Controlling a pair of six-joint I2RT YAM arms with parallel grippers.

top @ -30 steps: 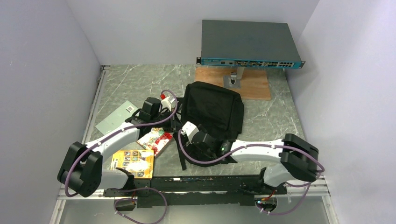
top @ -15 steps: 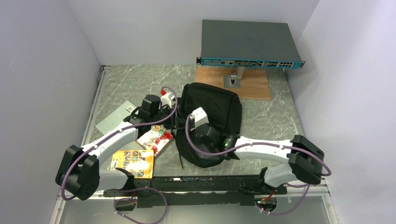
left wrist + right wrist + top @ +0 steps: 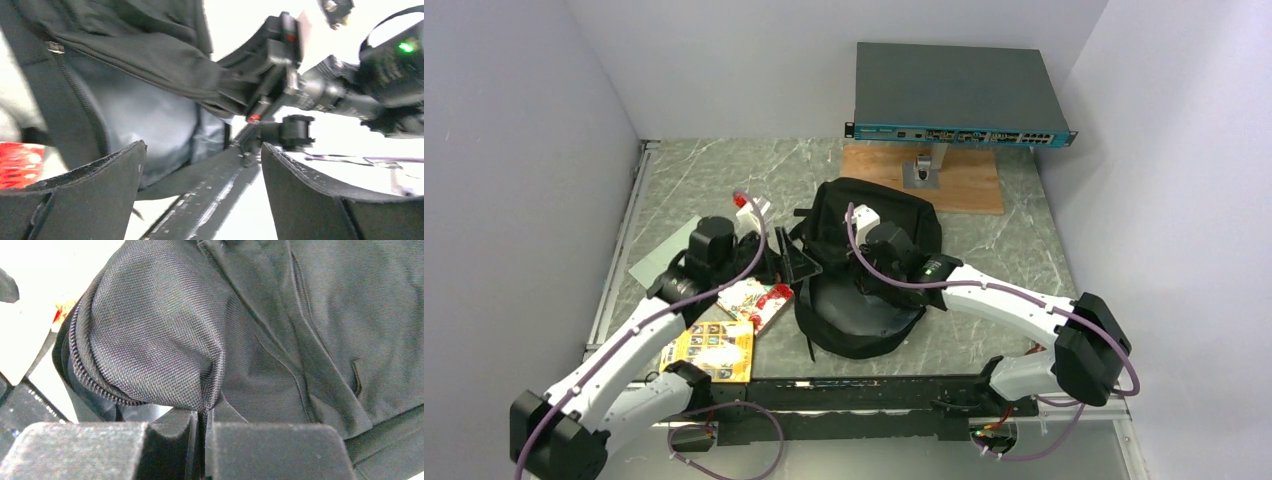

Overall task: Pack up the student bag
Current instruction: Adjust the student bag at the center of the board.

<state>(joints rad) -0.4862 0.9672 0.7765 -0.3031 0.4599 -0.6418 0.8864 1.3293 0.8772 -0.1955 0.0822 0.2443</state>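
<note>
Grey sheet (image 3: 656, 265): flat on the table, well to the left of the student bag (image 3: 919, 222).
Yellow box (image 3: 709, 350): left of the bag and nearer the arm bases.
Red packet (image 3: 759, 298): just beside the bag's left edge, partly under the left arm.
Left claw (image 3: 797, 265): spread wide, gripping nothing, at the bag's left side facing its zipper opening.
Student bag: lying mid-table, mouth gaping, pale lining showing.
Right claw (image 3: 201, 427): pressed together, pinching a fold of the bag's fabric beside the zipper; its arm crosses the bag's right half.
Wooden board (image 3: 972, 182): directly behind the bag.
Grey box (image 3: 959, 95): teal-fronted, raised on a stand behind the bag, well apart.
</note>
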